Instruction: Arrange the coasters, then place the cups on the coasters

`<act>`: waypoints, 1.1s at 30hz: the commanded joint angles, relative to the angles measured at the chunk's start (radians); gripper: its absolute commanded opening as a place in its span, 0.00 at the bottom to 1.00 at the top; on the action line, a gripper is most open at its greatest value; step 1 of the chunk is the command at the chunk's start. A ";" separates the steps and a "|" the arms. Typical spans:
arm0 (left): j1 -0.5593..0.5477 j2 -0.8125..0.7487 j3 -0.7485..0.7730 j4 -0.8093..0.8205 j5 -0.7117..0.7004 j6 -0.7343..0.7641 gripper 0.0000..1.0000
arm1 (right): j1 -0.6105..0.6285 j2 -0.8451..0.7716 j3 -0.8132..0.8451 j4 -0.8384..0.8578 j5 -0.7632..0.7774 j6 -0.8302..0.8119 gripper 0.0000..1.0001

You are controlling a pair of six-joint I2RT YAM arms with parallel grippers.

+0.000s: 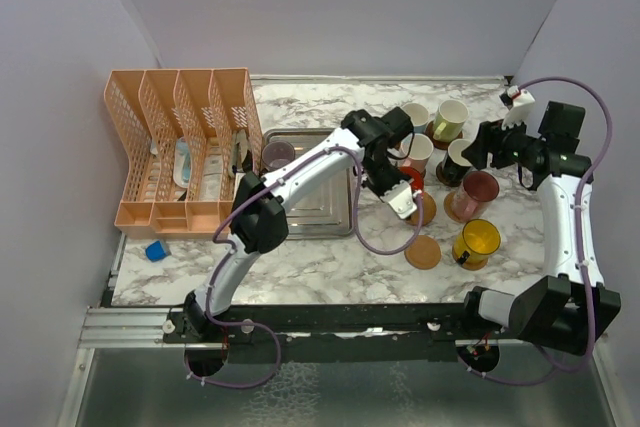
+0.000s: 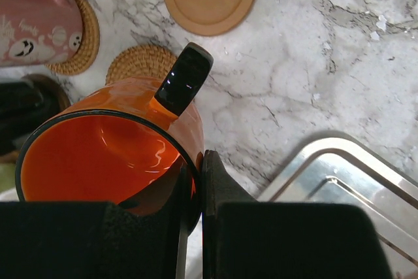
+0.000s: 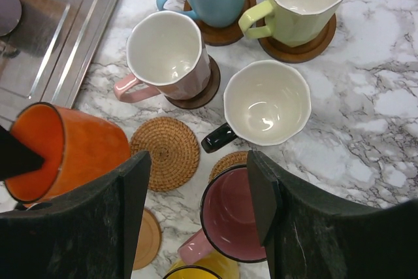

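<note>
Now the left fingers are clamping the rim of the orange cup, holding it tilted over the counter, a bare woven coaster lying at its 12 o'clock. Meanwhile the right fingers are hanging apart over the maroon cup, gripping nothing, the tray lying at their 10 o'clock.
</note>
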State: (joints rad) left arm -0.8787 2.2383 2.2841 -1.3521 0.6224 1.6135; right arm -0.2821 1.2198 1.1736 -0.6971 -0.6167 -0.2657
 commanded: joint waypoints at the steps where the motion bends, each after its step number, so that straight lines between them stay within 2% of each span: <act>1: -0.026 0.070 0.112 -0.015 0.064 0.065 0.00 | 0.004 -0.039 -0.025 0.005 0.022 0.011 0.62; 13: -0.063 0.209 0.166 0.047 -0.001 0.075 0.00 | 0.005 -0.057 -0.050 0.008 0.033 0.011 0.62; 22: -0.081 0.259 0.210 0.061 -0.019 0.074 0.00 | 0.004 -0.070 -0.064 0.001 0.043 0.008 0.62; 27: -0.087 0.257 0.206 0.063 -0.040 0.067 0.11 | 0.004 -0.071 -0.066 -0.003 0.039 0.008 0.62; 33: -0.088 0.257 0.199 0.081 -0.057 0.057 0.18 | 0.004 -0.065 -0.063 -0.012 0.034 0.005 0.62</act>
State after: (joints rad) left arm -0.9619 2.4897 2.4535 -1.3014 0.5652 1.6524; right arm -0.2813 1.1702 1.1107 -0.6971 -0.5919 -0.2653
